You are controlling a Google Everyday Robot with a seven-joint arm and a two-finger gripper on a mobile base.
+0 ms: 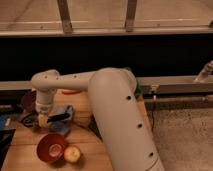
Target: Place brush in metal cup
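Observation:
My gripper (44, 120) hangs from the white wrist low over the left part of the wooden table (100, 150). A slim black handle, which looks like the brush (58, 117), sticks out to the right from the gripper, over a flat blue block (63, 126). I cannot tell whether the gripper holds it. A small dark grey shape just left of the gripper may be the metal cup (26, 120); it is partly hidden and unclear.
A dark brown bowl (27, 100) stands behind the gripper at the left. A red bowl (50, 147) and an apple (72, 154) sit near the front edge. My thick white arm (117, 115) covers the table's right half. A dark rail runs behind.

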